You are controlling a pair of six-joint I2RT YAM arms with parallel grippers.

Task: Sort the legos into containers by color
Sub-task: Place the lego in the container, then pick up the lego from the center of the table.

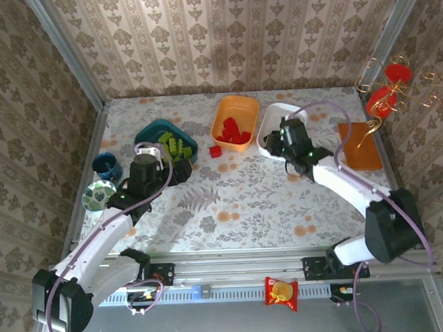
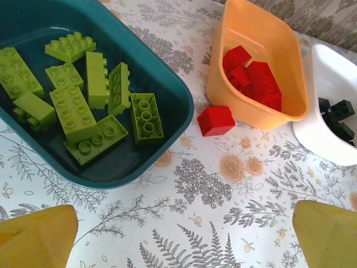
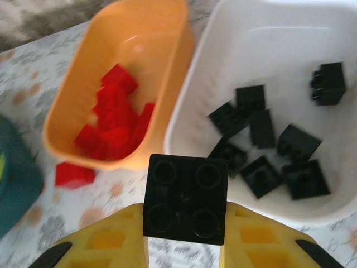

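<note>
The right claw was clamped on a black brick, held just short of the white tub that stood right beside the orange tub. The black brick seemed not yet over the white rim, though the angle made that hard to judge. Released there, it could strike the rim and bounce out, or into the orange tub. Just left of the orange tub, the left claw hung wide apart near a stray red brick, which a careless sweep might knock away.
</note>
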